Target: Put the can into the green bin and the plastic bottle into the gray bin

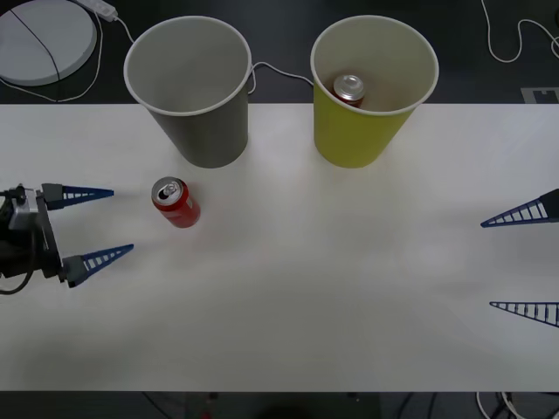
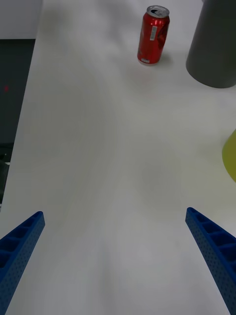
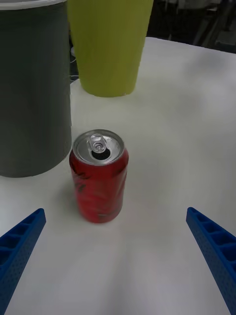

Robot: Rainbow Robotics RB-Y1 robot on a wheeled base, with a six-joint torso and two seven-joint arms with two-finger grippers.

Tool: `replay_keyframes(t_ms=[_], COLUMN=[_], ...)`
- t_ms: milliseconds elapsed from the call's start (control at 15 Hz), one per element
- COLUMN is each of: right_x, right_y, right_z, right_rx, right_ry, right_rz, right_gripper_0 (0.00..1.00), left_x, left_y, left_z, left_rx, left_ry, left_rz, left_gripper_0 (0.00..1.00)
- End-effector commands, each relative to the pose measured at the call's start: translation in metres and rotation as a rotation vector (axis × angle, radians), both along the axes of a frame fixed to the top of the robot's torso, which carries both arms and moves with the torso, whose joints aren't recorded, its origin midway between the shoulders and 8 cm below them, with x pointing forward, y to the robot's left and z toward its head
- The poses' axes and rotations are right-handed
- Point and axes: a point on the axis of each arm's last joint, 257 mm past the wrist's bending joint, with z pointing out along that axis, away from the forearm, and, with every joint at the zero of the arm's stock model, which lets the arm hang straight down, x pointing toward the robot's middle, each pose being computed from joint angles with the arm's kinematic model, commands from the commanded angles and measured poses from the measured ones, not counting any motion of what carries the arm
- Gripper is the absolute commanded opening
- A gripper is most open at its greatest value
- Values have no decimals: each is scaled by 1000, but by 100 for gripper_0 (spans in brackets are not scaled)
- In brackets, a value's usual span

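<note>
The can (image 1: 175, 202) stands upright on the white table (image 1: 332, 288), just at 7 o'clock of the gray bin (image 1: 189, 87) and close to its base without touching it. We note its tab opening faces up and its red side looks slightly dented in the left wrist view (image 3: 99, 183). A second can (image 1: 349, 89) sits inside the green bin (image 1: 371, 87), silver top showing. The two bins stand side by side at the far edge of the table, gray on the robot's left, green on its right, apart from each other.

We see the left gripper (image 1: 90, 223) at 9 o'clock of the can on the table, its blue fingers spread wide and holding nothing, tips pointed toward the can with a clear gap between. From the left wrist camera the can sits between and ahead of the two fingertips (image 3: 19, 241).

The right gripper (image 1: 519, 262) waits at the table's right edge, at 3 o'clock of the scene, fingers likewise released and well apart from everything. Its wrist camera looks across bare table to the can (image 2: 153, 35) and the gray bin (image 2: 214, 44).
</note>
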Motion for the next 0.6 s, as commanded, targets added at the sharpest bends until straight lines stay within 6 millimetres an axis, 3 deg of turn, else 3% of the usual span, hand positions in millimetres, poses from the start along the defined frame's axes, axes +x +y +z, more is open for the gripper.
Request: replay_keyframes(t_ms=[67, 600], right_x=[0, 0], right_y=[0, 0], right_z=[0, 0], right_rx=[0, 0], right_ry=[0, 0], right_rz=[0, 0], right_gripper_0=[100, 100], left_x=[3, 24], left_y=[-3, -11], left_z=[-12, -39], left_rx=[-33, -118], left_ry=[-33, -68], left_rz=[22, 92], left_gripper_0=[100, 100])
